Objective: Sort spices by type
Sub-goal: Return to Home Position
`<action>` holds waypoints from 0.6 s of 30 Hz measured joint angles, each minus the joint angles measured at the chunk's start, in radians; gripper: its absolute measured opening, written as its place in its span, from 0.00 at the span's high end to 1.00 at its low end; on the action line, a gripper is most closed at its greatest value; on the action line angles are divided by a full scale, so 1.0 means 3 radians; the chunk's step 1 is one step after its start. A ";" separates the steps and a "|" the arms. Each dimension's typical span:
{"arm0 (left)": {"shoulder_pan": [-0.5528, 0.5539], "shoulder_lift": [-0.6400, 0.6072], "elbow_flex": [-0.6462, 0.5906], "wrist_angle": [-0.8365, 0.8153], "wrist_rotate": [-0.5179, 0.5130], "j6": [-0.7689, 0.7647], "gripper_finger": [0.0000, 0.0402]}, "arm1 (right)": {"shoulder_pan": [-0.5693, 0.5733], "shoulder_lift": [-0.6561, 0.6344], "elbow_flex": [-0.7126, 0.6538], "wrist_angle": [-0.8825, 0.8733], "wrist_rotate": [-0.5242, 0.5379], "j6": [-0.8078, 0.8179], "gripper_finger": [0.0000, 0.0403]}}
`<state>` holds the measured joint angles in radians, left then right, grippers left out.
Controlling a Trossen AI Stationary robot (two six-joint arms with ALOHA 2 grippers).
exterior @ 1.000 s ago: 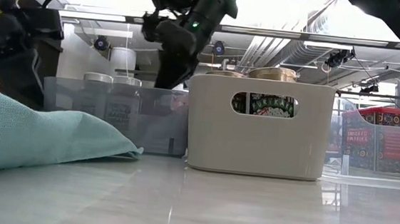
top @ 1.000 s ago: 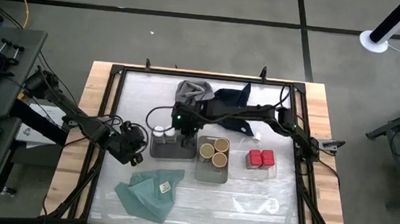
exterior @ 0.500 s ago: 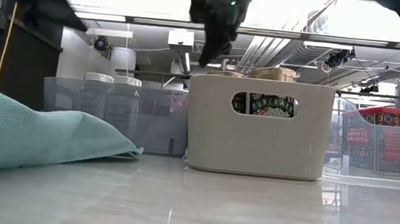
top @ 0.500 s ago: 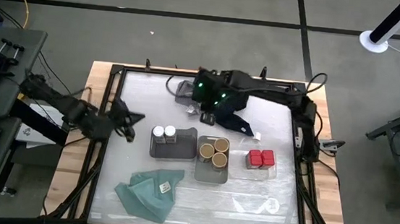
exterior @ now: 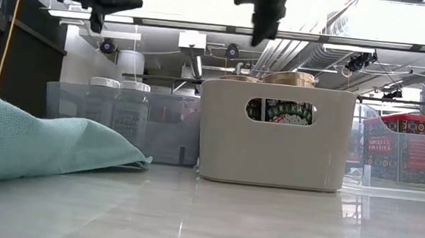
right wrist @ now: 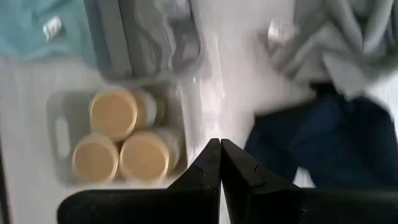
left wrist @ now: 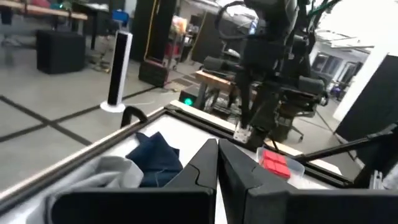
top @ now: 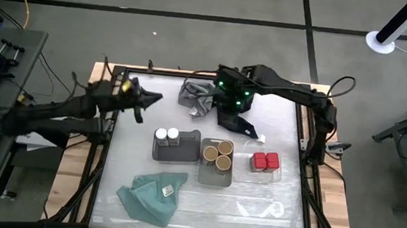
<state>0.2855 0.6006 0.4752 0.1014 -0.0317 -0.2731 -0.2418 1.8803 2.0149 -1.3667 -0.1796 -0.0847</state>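
Left gripper (left wrist: 217, 142), clenched and empty, raised at table's left; white-capped jars (top: 166, 134) in dark tray (top: 185, 154); tan-topped jars (top: 218, 154) in grey tray (top: 215, 177); right gripper (right wrist: 220, 141), clenched and empty, above navy cloth (right wrist: 336, 143); red jars (top: 265, 161) in clear tray (top: 276, 176)

The table (top: 255, 200) carries a dark grey tray (top: 185, 151), a light grey tray (top: 214, 176) and a clear tray (top: 265, 175) in one row. A teal cloth (top: 148, 194), a grey cloth (top: 194, 95) and a navy cloth (right wrist: 336, 143) also lie on it.
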 joint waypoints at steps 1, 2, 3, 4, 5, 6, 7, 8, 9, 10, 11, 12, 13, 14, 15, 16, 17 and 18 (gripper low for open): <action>0.0155 -0.0046 0.0001 -0.0030 0.0184 0.0023 1.00 | 0.0002 -0.0044 -0.0002 -0.0099 0.0009 0.0013 1.00; 0.0285 -0.0104 -0.0004 -0.0084 0.0360 0.0016 1.00 | 0.0002 -0.0102 -0.0002 -0.0164 0.0022 0.0044 1.00; 0.0391 -0.0175 -0.0032 -0.0103 0.0516 -0.0029 1.00 | 0.0002 -0.0159 -0.0002 -0.0205 0.0042 0.0082 1.00; 0.0472 -0.0271 -0.0084 -0.0141 0.0634 -0.0071 1.00 | 0.0002 -0.0219 -0.0002 -0.0241 0.0046 0.0111 1.00; 0.0524 -0.0386 -0.0157 -0.0183 0.0705 -0.0121 1.00 | -0.0001 -0.0278 -0.0002 -0.0266 0.0046 0.0145 1.00; 0.0556 -0.0517 -0.0256 -0.0192 0.0728 -0.0183 1.00 | -0.0016 -0.0343 -0.0002 -0.0287 0.0072 0.0185 1.00; 0.0560 -0.0666 -0.0375 -0.0186 0.0729 -0.0255 1.00 | -0.0026 -0.0399 -0.0002 -0.0306 0.0133 0.0231 1.00; 0.0553 -0.0822 -0.0497 -0.0165 0.0710 -0.0345 1.00 | -0.0043 -0.0456 -0.0002 -0.0326 0.0220 0.0287 1.00; 0.0533 -0.0992 -0.0618 -0.0133 0.0645 -0.0448 1.00 | -0.0066 -0.0514 -0.0002 -0.0350 0.0298 0.0348 1.00; 0.0508 -0.1157 -0.0730 -0.0083 0.0551 -0.0524 1.00 | -0.0094 -0.0573 -0.0002 -0.0378 0.0360 0.0408 1.00; 0.0480 -0.1314 -0.0821 -0.0053 0.0421 -0.0573 1.00 | -0.0121 -0.0630 -0.0002 -0.0396 0.0397 0.0481 1.00; 0.0447 -0.1456 -0.0894 -0.0015 0.0285 -0.0610 1.00 | -0.0145 -0.0686 -0.0002 -0.0399 0.0414 0.0563 1.00; 0.0415 -0.1566 -0.0955 0.0023 0.0139 -0.0628 1.00 | -0.0164 -0.0736 -0.0002 -0.0398 0.0423 0.0644 1.00; 0.0379 -0.1665 -0.1006 0.0020 -0.0019 -0.0646 1.00 | -0.0177 -0.0785 -0.0002 -0.0398 0.0423 0.0732 1.00; 0.0339 -0.1735 -0.1040 0.0003 -0.0147 -0.0649 1.00 | -0.0181 -0.0832 -0.0002 -0.0398 0.0424 0.0816 1.00; 0.0299 -0.1774 -0.1052 0.0007 -0.0245 -0.0642 1.00 | -0.0180 -0.0874 -0.0002 -0.0399 0.0436 0.0902 1.00; 0.0255 -0.1791 -0.1052 0.0011 -0.0322 -0.0615 1.00 | -0.0170 -0.0918 -0.0002 -0.0405 0.0478 0.0980 1.00; 0.0211 -0.1797 -0.1053 0.0011 -0.0378 -0.0579 1.00 | -0.0152 -0.0954 -0.0002 -0.0431 0.0527 0.1044 1.00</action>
<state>0.3487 0.0613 0.1593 0.1047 -0.1451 -0.4469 -0.2874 1.5942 2.0144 -1.4960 -0.0215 0.2285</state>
